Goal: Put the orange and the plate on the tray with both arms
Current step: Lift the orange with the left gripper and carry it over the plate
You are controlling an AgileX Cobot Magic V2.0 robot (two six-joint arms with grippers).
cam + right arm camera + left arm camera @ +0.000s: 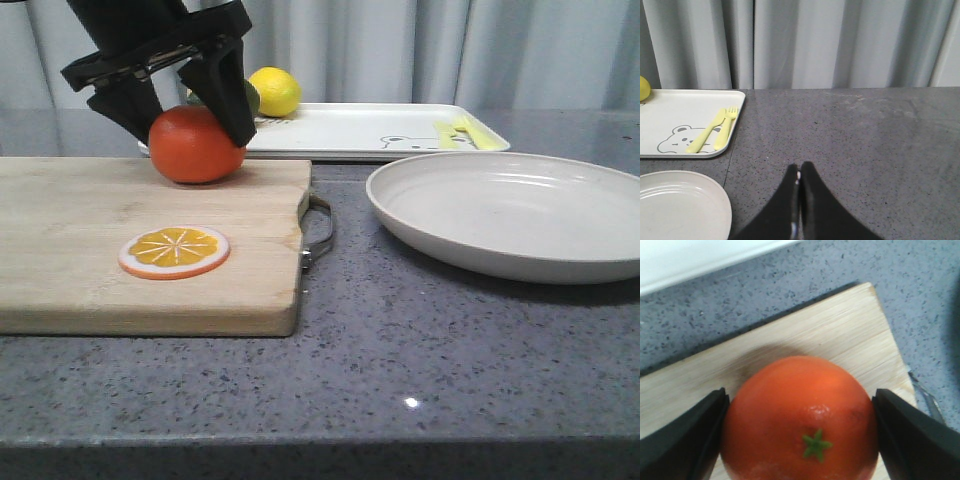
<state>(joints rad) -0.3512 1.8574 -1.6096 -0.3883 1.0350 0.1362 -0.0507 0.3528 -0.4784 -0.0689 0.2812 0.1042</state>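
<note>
The orange (195, 145) sits on the far right part of a wooden cutting board (90, 290). My left gripper (190, 133) straddles it from above, its black fingers pressed on both sides; the left wrist view shows the orange (800, 410) filling the gap between the fingers, stem star up. The off-white plate (500, 205) lies on the grey counter at the right. The white tray (350, 130) with a bear drawing lies behind it. My right gripper (800, 172) is shut and empty above bare counter, beside the plate (680, 205) and tray (670, 115).
An orange slice disc (174, 251) lies on the board's front part. A lemon (275, 90) sits at the tray's left end. Yellow-green cutlery (465, 132) lies on the tray's right end. The board's metal handle (320, 230) points toward the plate. Curtains close the back.
</note>
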